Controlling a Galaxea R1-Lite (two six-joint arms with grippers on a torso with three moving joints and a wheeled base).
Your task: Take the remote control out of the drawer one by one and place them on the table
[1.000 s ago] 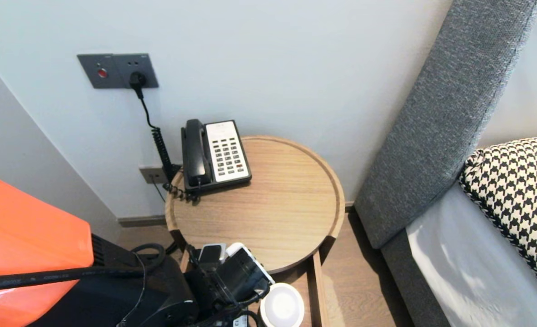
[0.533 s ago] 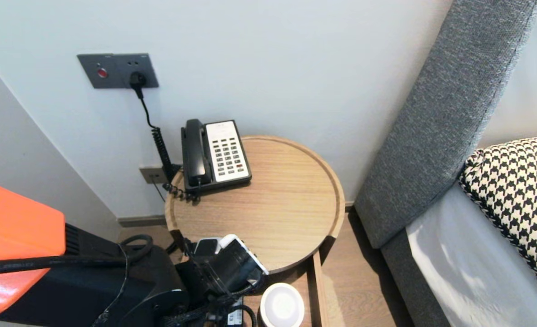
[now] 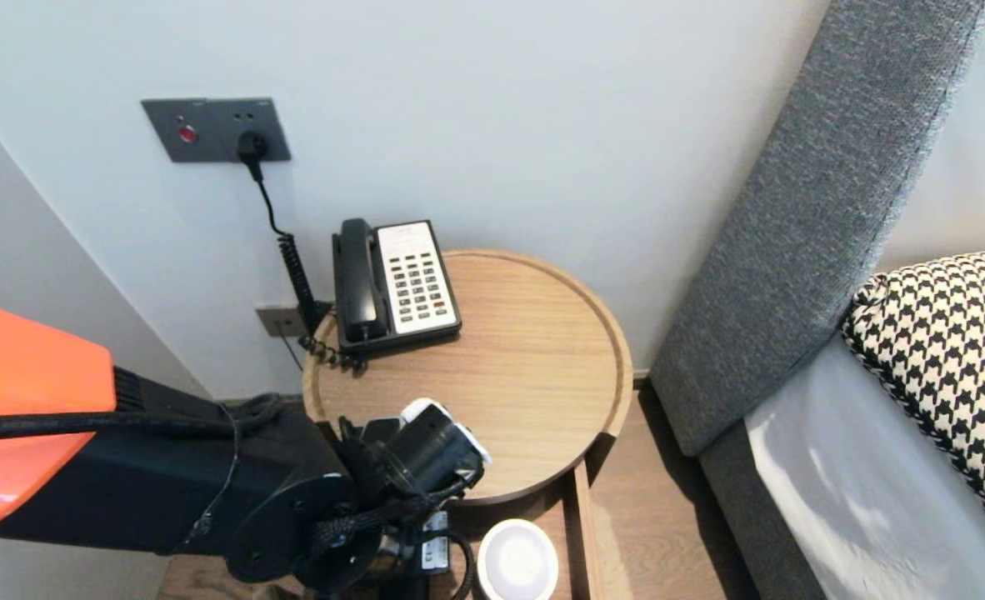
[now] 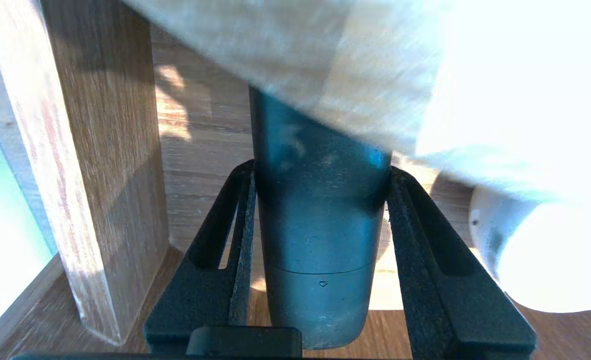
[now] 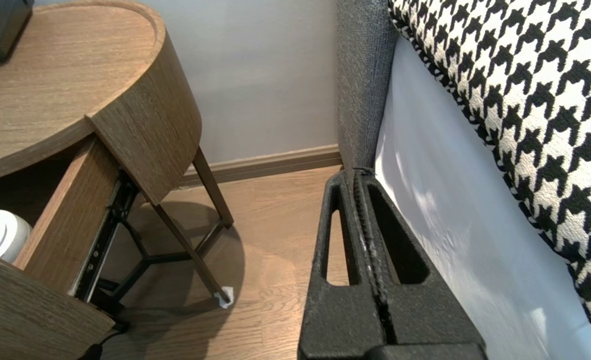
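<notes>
Two black fingers of the left gripper (image 4: 321, 175) pinch a dark teal smooth cylinder (image 4: 320, 235) at the open wooden drawer (image 3: 582, 525), its top lost in blur. The right gripper (image 5: 358, 175) is pressed together beside the bed (image 5: 440, 210).

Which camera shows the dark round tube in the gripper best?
The left wrist view: the dark blue-grey cylinder sits mid-picture, clamped in the left gripper. In the head view the left arm hides it; the right wrist view misses it.
</notes>
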